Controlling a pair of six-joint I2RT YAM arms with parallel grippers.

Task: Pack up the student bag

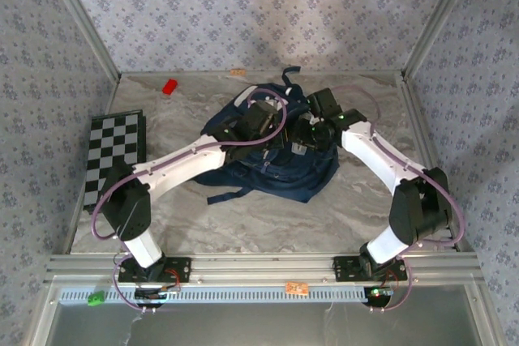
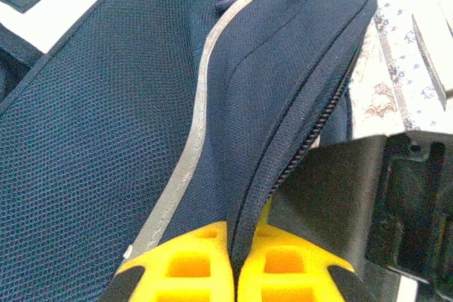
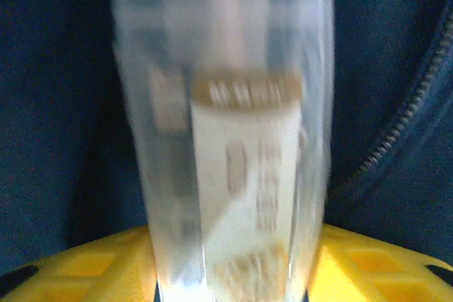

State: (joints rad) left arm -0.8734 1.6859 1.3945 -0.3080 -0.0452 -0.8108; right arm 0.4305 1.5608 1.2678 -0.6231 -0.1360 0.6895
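Observation:
The student bag [image 1: 272, 172], navy with pale trim, lies in the middle of the table. My left gripper [image 1: 258, 119] is shut on the bag's fabric edge by the zipper [image 2: 311, 139]; the yellow fingers [image 2: 184, 266] pinch the fold, and the gripper [image 2: 235, 245] holds it up. My right gripper [image 1: 308, 137] sits over the bag's opening. Between its yellow fingers [image 3: 85, 266] stands a clear plastic case [image 3: 226, 139] with white contents. The case is blurred while the fingers and the bag [image 3: 42, 104] are sharp, but this gripper [image 3: 230, 252] is closed on it.
A black-and-white checkerboard [image 1: 113, 155] lies at the left edge of the table. A small red block [image 1: 169, 86] and a small tan piece [image 1: 237, 72] sit near the back wall. The right arm's black body [image 2: 382, 203] is close beside the left fingers.

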